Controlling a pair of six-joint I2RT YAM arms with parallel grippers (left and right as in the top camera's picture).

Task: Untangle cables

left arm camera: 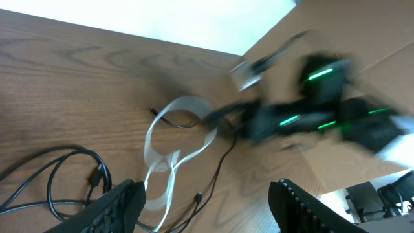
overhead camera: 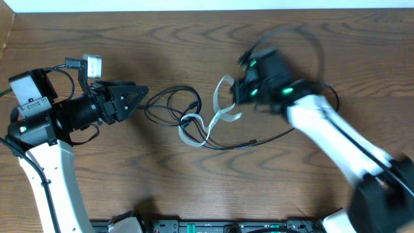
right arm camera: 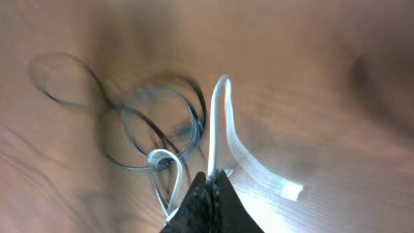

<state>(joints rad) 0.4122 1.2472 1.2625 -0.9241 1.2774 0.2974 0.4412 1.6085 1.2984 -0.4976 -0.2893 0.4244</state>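
white cable (right arm camera: 213, 133): thin, cord-like, looped in a figure-eight mid-table, one stretch rising off the wood. black cable (overhead camera: 253, 141): thin, loosely coiled just left of it, strands crossing through the white loops, tail trailing right to a small plug.

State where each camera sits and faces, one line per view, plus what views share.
Overhead: fixed above, looking down on the table; left arm and right arm show.
Left wrist: on the left arm, looking low across at the right arm; open left fingers frame the bottom.
Right wrist: on the right arm, looking down; right fingers pinch the white cable.
Shared: all three show the white cable.
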